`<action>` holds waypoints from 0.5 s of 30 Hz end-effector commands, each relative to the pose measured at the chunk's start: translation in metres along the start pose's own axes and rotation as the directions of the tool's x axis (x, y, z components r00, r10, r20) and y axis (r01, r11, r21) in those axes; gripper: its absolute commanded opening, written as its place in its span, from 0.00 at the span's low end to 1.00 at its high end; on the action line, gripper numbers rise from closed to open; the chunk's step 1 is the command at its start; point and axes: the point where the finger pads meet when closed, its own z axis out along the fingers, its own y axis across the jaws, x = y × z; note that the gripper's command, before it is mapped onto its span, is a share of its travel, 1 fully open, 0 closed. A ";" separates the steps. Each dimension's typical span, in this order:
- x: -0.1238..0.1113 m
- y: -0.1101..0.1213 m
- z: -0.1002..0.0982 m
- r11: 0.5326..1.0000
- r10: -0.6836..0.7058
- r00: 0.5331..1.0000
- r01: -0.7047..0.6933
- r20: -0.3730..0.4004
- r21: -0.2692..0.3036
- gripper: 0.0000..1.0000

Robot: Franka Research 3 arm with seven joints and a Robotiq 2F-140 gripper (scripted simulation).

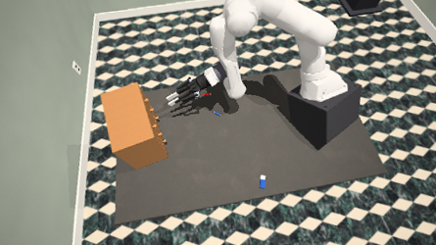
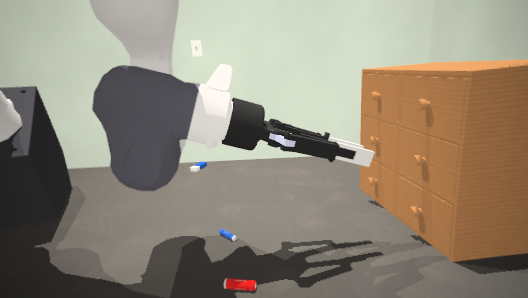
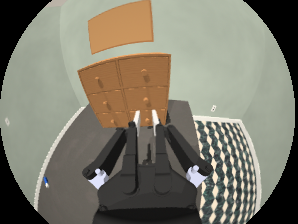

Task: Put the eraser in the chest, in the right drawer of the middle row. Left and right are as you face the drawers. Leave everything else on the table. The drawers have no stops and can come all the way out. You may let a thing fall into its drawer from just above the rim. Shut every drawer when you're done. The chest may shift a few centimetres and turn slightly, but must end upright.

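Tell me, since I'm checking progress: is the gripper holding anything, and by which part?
Nothing. The gripper is nearly shut in the air before the chest; the eraser lies on the mat.

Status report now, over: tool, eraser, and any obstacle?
Tool narrowed, empty, at chest front. Eraser untouched on mat. All drawers shut.
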 end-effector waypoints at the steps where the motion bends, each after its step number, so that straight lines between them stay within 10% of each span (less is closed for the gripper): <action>1: -0.001 0.000 -0.001 1.000 -0.007 1.000 0.007 0.001 -0.003 0.28; 15: 0.000 0.000 0.009 1.000 -0.010 1.000 0.010 0.001 -0.002 0.28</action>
